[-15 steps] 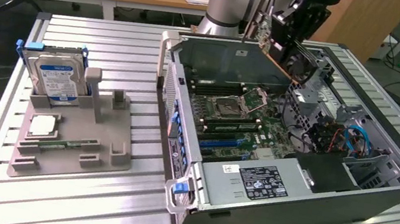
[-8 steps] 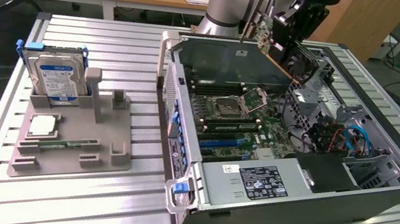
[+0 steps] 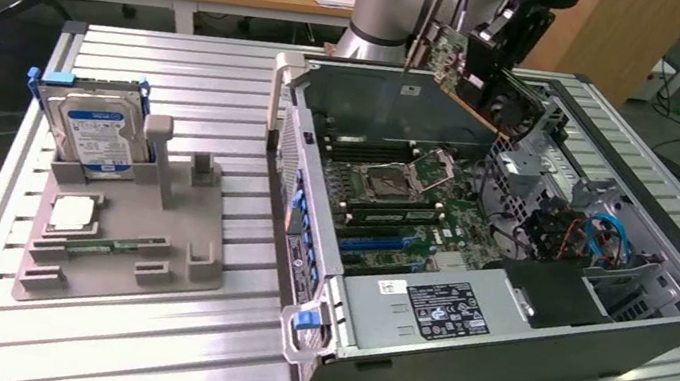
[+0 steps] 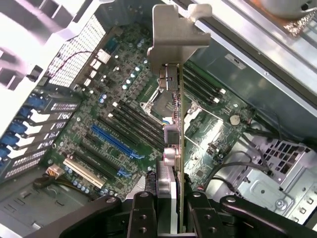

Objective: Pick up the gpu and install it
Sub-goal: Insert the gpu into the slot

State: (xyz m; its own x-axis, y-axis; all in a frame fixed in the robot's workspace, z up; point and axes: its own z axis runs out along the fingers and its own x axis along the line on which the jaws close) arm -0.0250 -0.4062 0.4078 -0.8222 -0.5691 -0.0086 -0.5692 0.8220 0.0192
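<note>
In the exterior view the gripper [image 3: 507,46] holds the gpu [image 3: 485,81] tilted high above the open computer case [image 3: 642,332], and the wrist view catches its fingers [image 4: 142,214] clamped on the card's edge, over the motherboard [image 4: 119,124].

gpu [image 3: 492,80] green, silver bracket; motherboard [image 3: 444,216] green, blue slots; hard drive [image 3: 98,136] label blue-white

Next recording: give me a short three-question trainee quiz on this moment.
1. True or false: the pincer is shut on the gpu.
2. The gpu is: A seated in a slot; B held over the open computer case; C lying on the table.
3. What stands upright in the grey holder on the exterior view's left?
Key: 1 true; 2 B; 3 the hard drive.
</note>
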